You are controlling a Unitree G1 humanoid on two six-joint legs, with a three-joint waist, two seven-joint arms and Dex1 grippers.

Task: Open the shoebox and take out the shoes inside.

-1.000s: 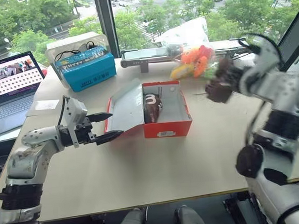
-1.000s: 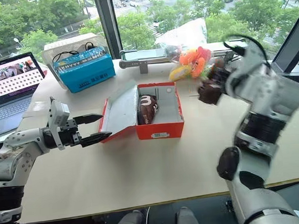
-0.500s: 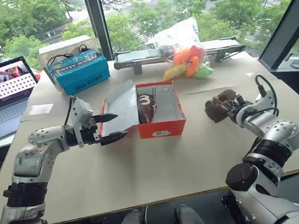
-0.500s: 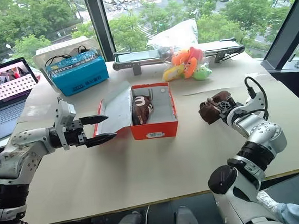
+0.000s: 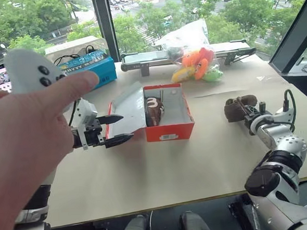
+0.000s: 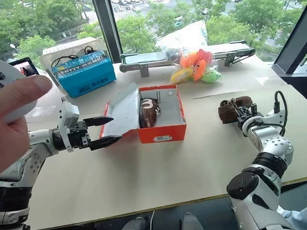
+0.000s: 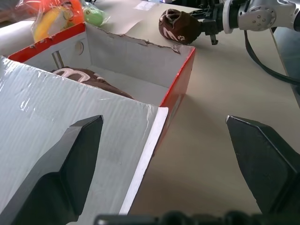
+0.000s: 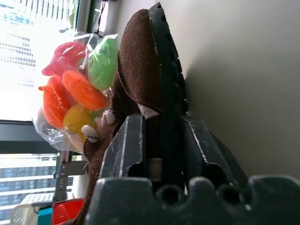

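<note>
The red shoebox (image 5: pixel 169 130) stands open mid-table, its lid (image 5: pixel 128 110) leaning out to the left with the pale inside showing. One dark brown shoe (image 5: pixel 153 109) with a white marking lies in the box. The other shoe (image 5: pixel 238 107) sits upright on the table, right of the box. My right gripper (image 5: pixel 248 110) is shut on it, a finger (image 8: pixel 129 140) on each side of its sole. My left gripper (image 5: pixel 127 127) is open at the lid's free edge, and its fingers (image 7: pixel 82 154) straddle that edge.
A person's hand (image 5: pixel 30 138) holding a white remote (image 5: pixel 28 75) fills the near left and hides part of my left arm. At the back stand a blue box with cables (image 5: pixel 90 66), a grey bar-shaped device (image 5: pixel 155 56) and bagged plush toys (image 5: pixel 197 65).
My right gripper rolled and came down to the right, setting the brown shoe on the table. A person's hand with a remote entered the near left. My left gripper stayed at the lid.
</note>
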